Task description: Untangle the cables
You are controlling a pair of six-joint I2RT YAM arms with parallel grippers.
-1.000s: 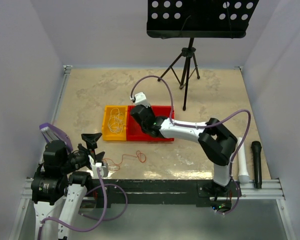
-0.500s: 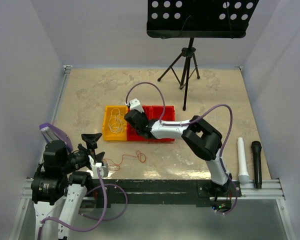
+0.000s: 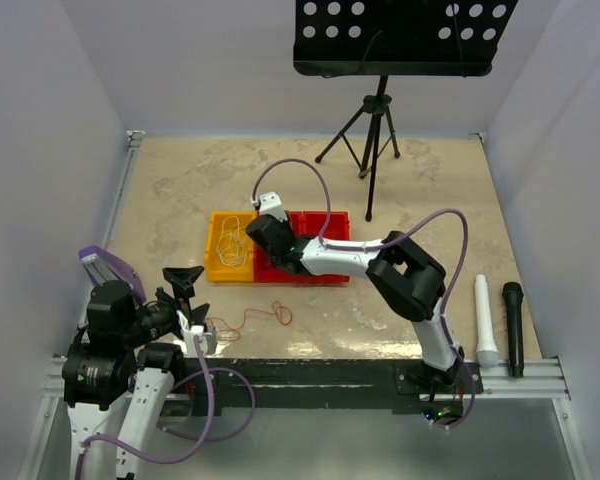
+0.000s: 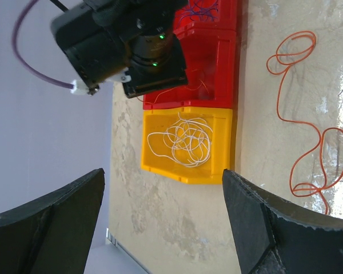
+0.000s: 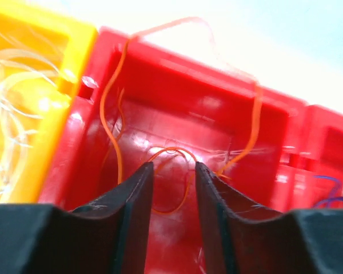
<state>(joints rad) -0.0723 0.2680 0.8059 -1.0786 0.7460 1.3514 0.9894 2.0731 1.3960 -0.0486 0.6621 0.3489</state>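
The cables lie apart. A white cable [image 4: 180,140] is coiled in the yellow bin [image 3: 220,268]. An orange cable [image 5: 111,131] loops inside the red bin [image 3: 315,275] next to it. Another orange cable [image 3: 252,318] lies loose on the table near the front. My right gripper [image 5: 172,168] hangs low inside the red bin's left compartment, open, with an orange loop lying on the floor behind the gap and nothing pinched. My left gripper [image 4: 163,188] is wide open and holds nothing, raised at the front left and facing the bins. A blue cable [image 5: 331,194] shows in the further red compartment.
A music stand on a tripod [image 3: 375,130] stands at the back right. A white cylinder [image 3: 485,320] and a black microphone [image 3: 513,325] lie at the right front edge. White walls close in on the table's left, right and back.
My right arm has swung left along the red bin toward the yellow bin, and its jaws have come apart. The left arm has not moved.
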